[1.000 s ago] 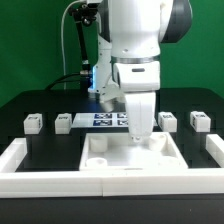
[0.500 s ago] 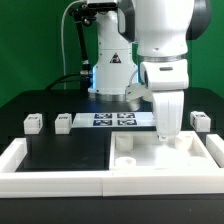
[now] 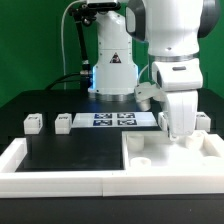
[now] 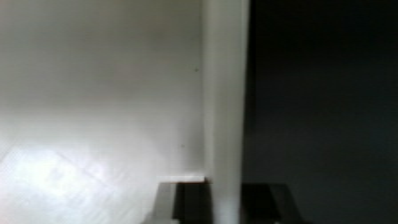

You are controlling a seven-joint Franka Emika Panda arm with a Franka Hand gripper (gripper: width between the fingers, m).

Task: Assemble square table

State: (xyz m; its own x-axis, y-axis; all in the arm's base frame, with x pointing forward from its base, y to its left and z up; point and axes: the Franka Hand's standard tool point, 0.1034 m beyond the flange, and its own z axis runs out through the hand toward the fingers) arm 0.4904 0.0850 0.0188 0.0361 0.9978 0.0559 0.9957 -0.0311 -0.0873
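I see the border wall (image 3: 60, 180) nearest, along the bench (image 3: 70, 150) front, well in front of the marker board (image 3: 112, 119). Table slab (image 3: 175, 155) lies flat just behind the wall, in front of the marker board and off to the exterior view's right. Gripper (image 3: 181, 130) is down on the slab's far edge, clamped on it. My wrist view has that thin edge between the fingers (image 4: 185, 205). Left leg (image 3: 33, 123) and second leg (image 3: 63, 122) stand beside the marker board on the exterior view's left. Right leg (image 3: 204, 120) is on the other side, partly behind the arm.
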